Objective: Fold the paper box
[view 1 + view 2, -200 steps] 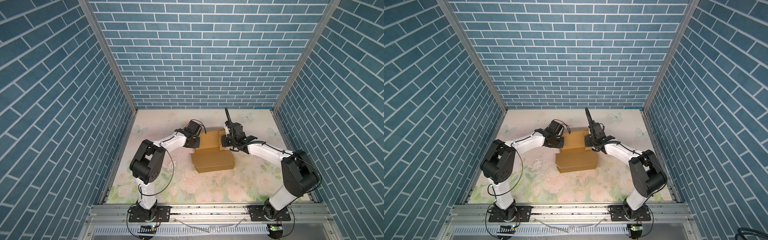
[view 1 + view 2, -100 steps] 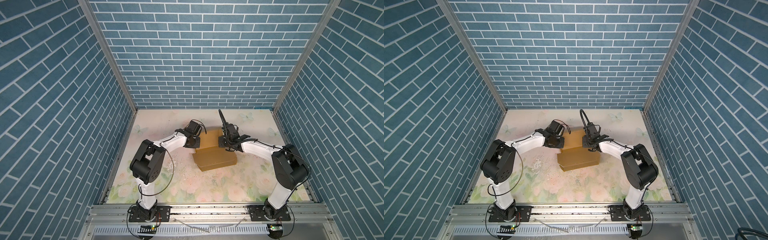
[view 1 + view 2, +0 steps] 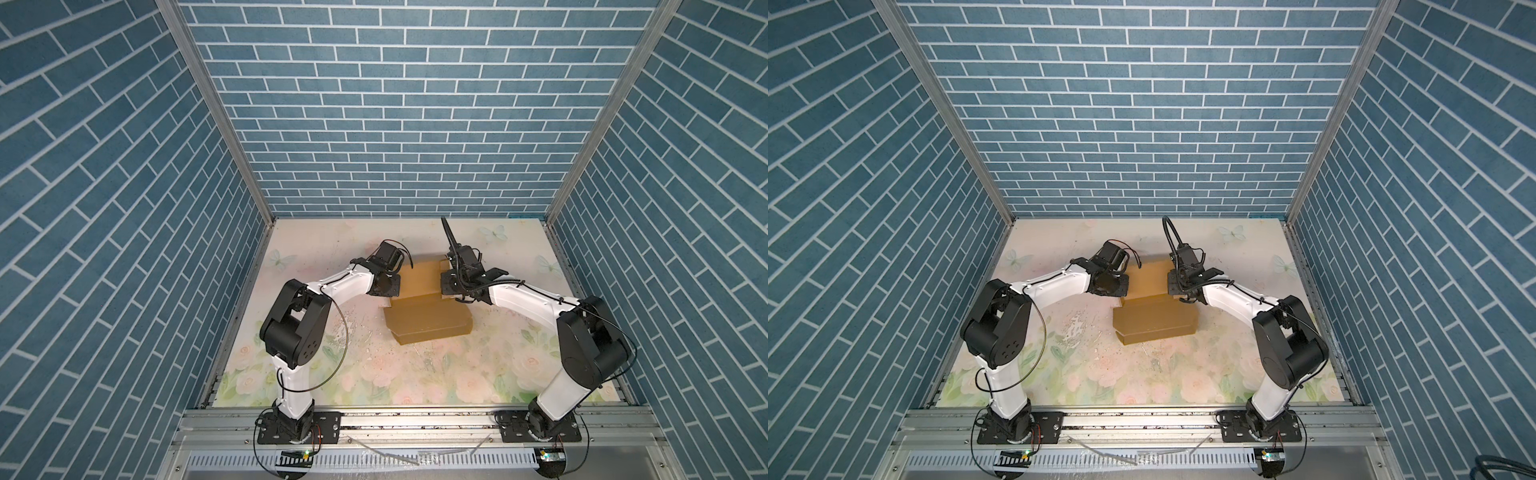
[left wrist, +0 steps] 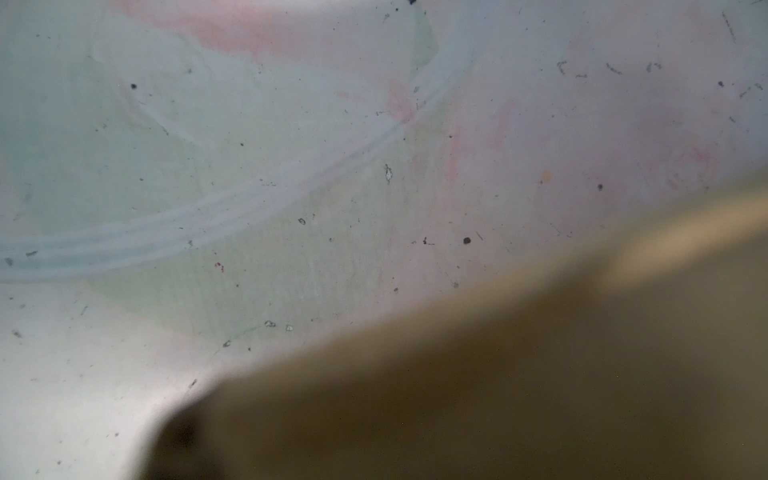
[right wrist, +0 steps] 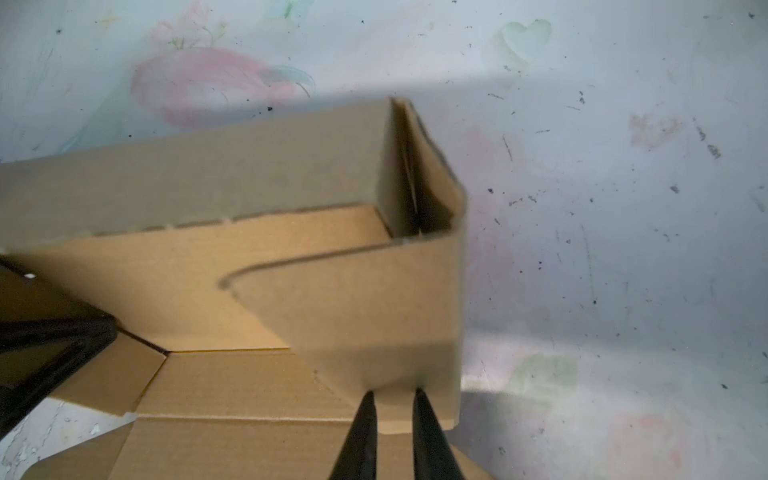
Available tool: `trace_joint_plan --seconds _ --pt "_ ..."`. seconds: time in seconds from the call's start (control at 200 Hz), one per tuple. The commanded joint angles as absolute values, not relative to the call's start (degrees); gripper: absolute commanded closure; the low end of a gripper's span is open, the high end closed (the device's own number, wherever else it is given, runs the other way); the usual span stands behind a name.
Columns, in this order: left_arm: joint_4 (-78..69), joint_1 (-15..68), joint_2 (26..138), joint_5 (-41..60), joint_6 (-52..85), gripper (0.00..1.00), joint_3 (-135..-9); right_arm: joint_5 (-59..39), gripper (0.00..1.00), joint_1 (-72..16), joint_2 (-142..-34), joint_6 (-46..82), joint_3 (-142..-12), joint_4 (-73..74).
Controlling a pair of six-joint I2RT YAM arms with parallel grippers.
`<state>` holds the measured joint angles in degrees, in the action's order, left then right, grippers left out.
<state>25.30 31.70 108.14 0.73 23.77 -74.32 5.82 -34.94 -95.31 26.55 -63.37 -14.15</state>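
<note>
Already the plain brown corrugated cardboard paper box point(image 3: 419, 279) is taking shape at the centre of the pale floral-printed tabletop point(image 3: 374, 365) in both top views. Its far wall point(image 5: 208, 174) is standing. The black-fingered right gripper point(image 5: 393, 392), jaws nearly pressed together, is leaning its tips on the inward-leaning side flap point(image 5: 365, 316) (pushing, seemingly, not pinching). The left gripper point(image 3: 394, 286) is sitting at the opposite side, and I cannot tell how its jaws are standing. The lid panel point(image 3: 428, 322) is lying flat, not yet closed.

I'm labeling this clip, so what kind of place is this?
Probably a robot lab cell, not a home: brick-print panel walls, a floral table, and left arm and right arm bolted to a metal rail.
</note>
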Motion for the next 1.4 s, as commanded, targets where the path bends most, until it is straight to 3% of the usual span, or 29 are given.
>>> trace_joint_plan --seconds 0.0,0.51,0.885,1.145,1.395 --pt "28.83 32.08 108.81 -0.11 23.58 0.85 -74.00 5.77 0.81 -34.81 -92.24 25.34 -64.70 -16.53" --pt "29.27 32.08 108.11 -0.57 23.39 0.86 -74.00 5.54 0.80 -32.66 -87.00 22.54 -61.21 -18.91" --pt "29.79 32.10 108.34 -0.87 23.29 0.85 -74.36 2.27 0.75 -29.48 -77.38 19.21 -58.31 -22.92" --pt "30.23 32.08 108.28 -1.12 23.26 0.86 -74.51 -9.27 0.63 -19.45 -77.99 15.65 -55.48 -19.38" --pt "30.92 32.10 108.08 -1.40 23.04 0.85 -74.92 -21.36 0.51 -18.13 -85.36 9.50 -54.92 -11.32"
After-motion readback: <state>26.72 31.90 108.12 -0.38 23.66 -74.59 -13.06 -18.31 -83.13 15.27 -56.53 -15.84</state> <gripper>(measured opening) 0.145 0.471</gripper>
